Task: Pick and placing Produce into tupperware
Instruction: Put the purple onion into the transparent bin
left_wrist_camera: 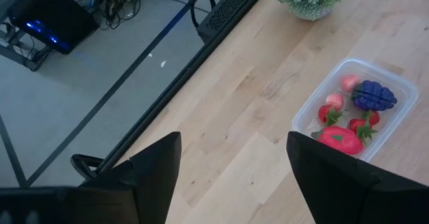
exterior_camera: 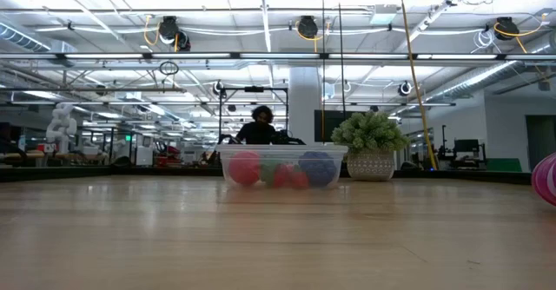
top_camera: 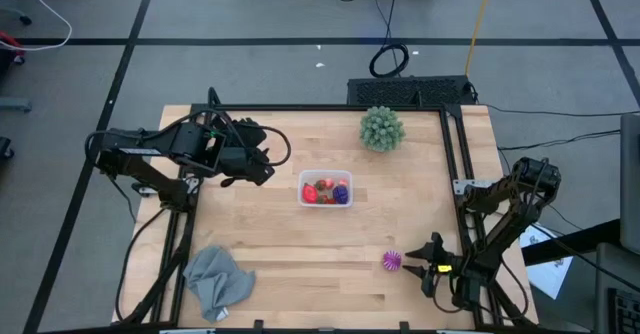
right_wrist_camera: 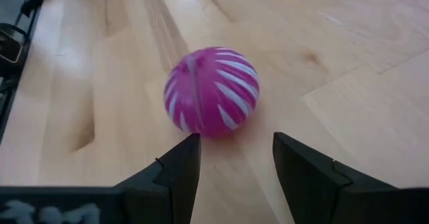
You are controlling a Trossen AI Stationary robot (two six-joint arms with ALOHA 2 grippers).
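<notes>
1. well, starting at the left edge of the table (top_camera: pixel 300 264), the left gripper (top_camera: pixel 262 160) hangs above the wood just beside the tupperware (top_camera: pixel 325 188); its fingers (left_wrist_camera: pixel 151 177) stand wide apart with nothing between them, so this arm looks to be waiting.
2. below it, near the front left corner, a grey cloth (top_camera: pixel 217 280) lies crumpled, well apart from everything else.
3. in the middle sits the clear tupperware, already holding several pieces of produce (left_wrist_camera: pixel 352 113): red and pink ones and a dark purple one, all inside its walls.
4. behind it and slightly right, a green potted plant (top_camera: pixel 382 128) rests near the back edge; it is no part of the job.
5. further right, near the front, the striped magenta ball (right_wrist_camera: pixel 212 92) lies on bare wood, well apart from the container. it seems the last piece left out.
6. the right gripper (top_camera: pixel 419 267) sits low just beside that ball, its fingers (right_wrist_camera: pixel 175 167) parted and empty, pointing at it but not around it.
7. likely trouble: the ball is round and smooth, so a push from one fingertip could roll it away across the table. the gap between the fingers looks narrower than the ball, so an approach without opening wider may nudge rather than straddle it.
8. a shallow pinch could also squirt it out during the carry, and a high release over the crowded container might bounce it off the fruit inside.
</notes>
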